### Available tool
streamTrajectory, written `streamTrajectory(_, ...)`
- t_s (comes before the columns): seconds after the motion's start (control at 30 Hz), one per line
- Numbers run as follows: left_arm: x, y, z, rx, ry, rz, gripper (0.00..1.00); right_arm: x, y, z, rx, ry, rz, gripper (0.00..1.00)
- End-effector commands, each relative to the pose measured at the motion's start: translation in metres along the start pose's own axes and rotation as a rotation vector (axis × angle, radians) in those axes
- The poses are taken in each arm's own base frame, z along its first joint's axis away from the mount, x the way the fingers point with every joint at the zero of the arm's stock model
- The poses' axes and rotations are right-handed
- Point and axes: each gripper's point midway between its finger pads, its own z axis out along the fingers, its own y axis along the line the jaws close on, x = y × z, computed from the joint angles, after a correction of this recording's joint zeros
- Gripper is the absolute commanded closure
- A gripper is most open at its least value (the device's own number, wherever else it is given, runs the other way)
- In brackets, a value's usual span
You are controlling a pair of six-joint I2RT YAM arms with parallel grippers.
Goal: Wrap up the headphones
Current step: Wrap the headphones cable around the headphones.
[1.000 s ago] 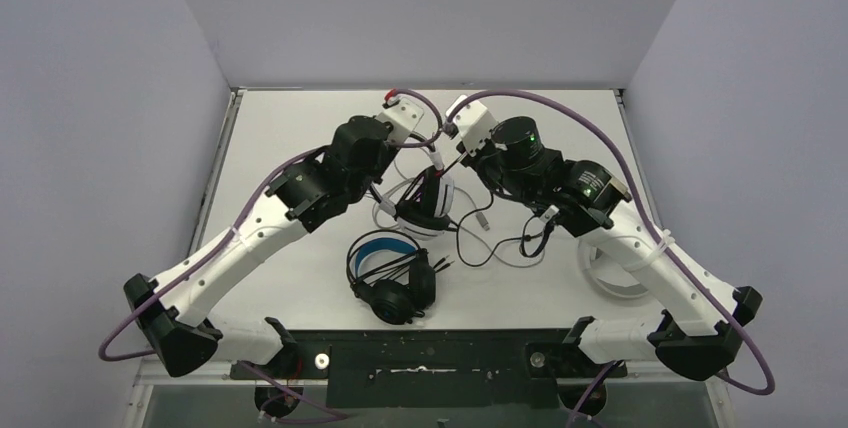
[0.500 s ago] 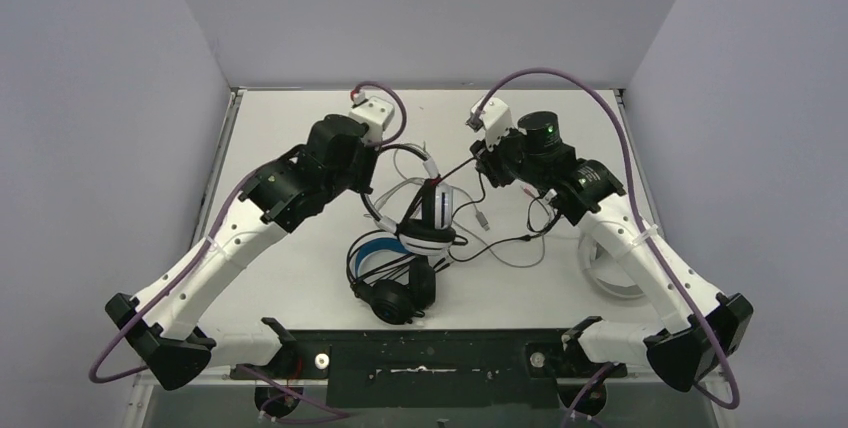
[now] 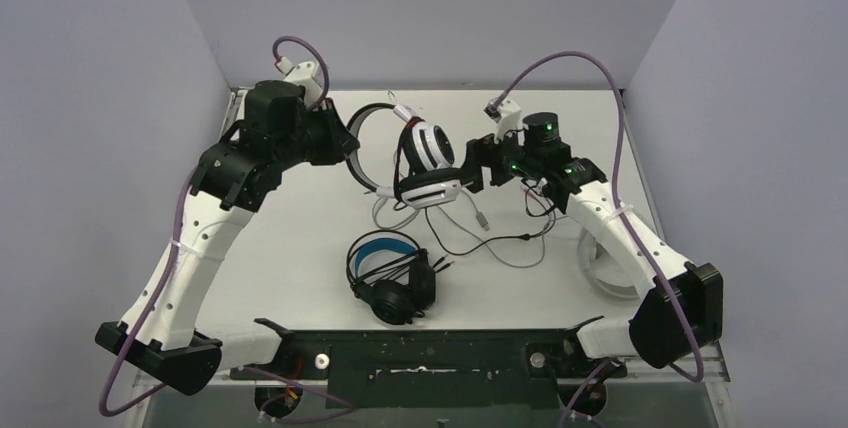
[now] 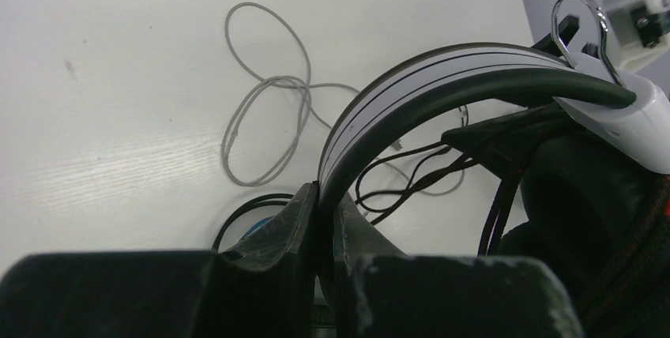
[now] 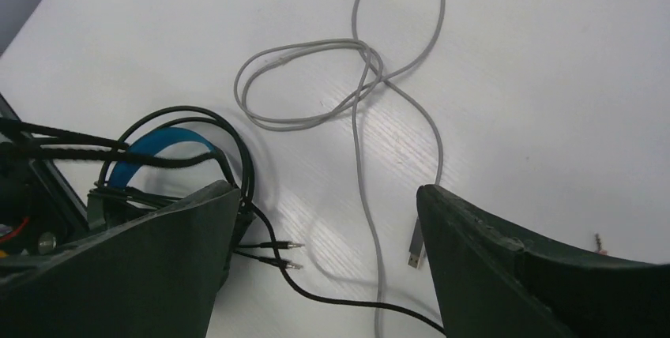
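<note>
My left gripper [image 3: 350,144] is shut on the headband [image 4: 442,77] of a white headset [image 3: 428,153] with black ear-cup centres and holds it in the air over the table's back half. The band sits pinched between the left fingers [image 4: 296,219]. A grey cable [image 5: 355,46] lies in loose loops on the table and ends in a USB plug [image 5: 413,251]. My right gripper [image 3: 472,176] stands open just right of the lifted headset, with nothing between its fingers [image 5: 166,251]. A black headset with a blue-lined band [image 3: 390,273] lies near the front, its black cable [image 3: 500,243] trailing right.
A second pale headset [image 3: 612,278] lies at the right, half hidden under the right arm. Two black jack plugs [image 5: 288,255] lie beside the black headset. Grey walls close in the table [image 3: 290,248] on three sides.
The left arm has risen and swung back-left, lifting the white headset off the table. The right gripper has opened wide and come down.
</note>
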Motion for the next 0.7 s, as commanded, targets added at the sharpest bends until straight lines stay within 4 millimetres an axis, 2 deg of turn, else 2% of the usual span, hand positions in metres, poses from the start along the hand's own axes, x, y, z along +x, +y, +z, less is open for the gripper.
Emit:
streamTrajectory(0.0,-0.054,-0.028,-0.032,0.118,-0.154,-0.16,1.0,-0.018,0.007,-0.014,-0.193,-0.2,0.13,0.12)
streamTrajectory(0.17,-0.069,-0.037,-0.038,0.155,-0.183,-0.182,1.0,-0.022,0.024,-0.021,-0.314,-0.31,0.066,0.04)
streamTrajectory(0.27,-0.076,-0.041,-0.041,0.17,-0.194,-0.185,1.0,-0.029,0.025,-0.023,-0.321,-0.352,0.033,0.02)
streamTrajectory(0.4,-0.08,-0.047,-0.044,0.194,-0.199,-0.191,1.0,-0.058,0.027,-0.024,-0.344,-0.416,0.008,0.02)
streamTrajectory(0.5,-0.084,-0.048,-0.047,0.2,-0.211,-0.195,1.0,-0.087,0.045,-0.03,-0.431,-0.484,-0.023,0.03)
streamTrajectory(0.6,-0.087,-0.047,-0.049,0.195,-0.221,-0.202,1.0,-0.097,0.063,-0.03,-0.488,-0.51,-0.055,0.03)
streamTrajectory(0.67,-0.088,-0.048,-0.049,0.2,-0.221,-0.202,1.0,-0.103,0.067,-0.03,-0.487,-0.534,-0.065,0.03)
